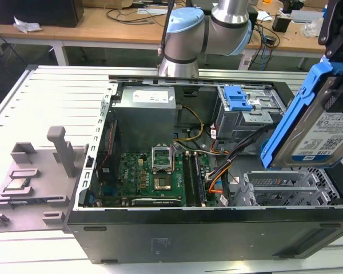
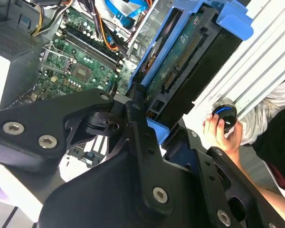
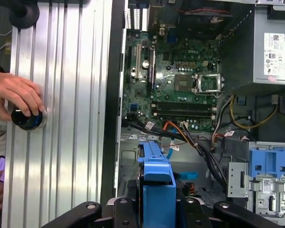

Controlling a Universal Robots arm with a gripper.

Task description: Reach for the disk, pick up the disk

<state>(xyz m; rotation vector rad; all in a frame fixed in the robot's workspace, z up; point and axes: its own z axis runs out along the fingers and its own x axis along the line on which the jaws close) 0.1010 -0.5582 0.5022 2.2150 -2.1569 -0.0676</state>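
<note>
Going from the exterior view's left: a grey plastic fixture tray (image 1: 37,174) sits on the ribbed aluminium table (image 1: 57,97), then the open computer case (image 1: 206,228) with its green motherboard (image 1: 154,180), the grey power supply (image 1: 146,111) behind it, and the drive cage with a blue latch (image 1: 238,98). At the exterior view's right, the disk (image 1: 323,134) hangs tilted in the air above the case, clear of the bays, its blue frame and white-and-blue label showing. In both wrist views the gripper (image 3: 157,209) is clamped on the disk's blue frame, fingers pressed against either side. By my reading both reach and pick-up are done: the disk is lifted free. A person's hand (image 3: 16,95) rests on a round black knob (image 3: 26,118) on the table.
</note>
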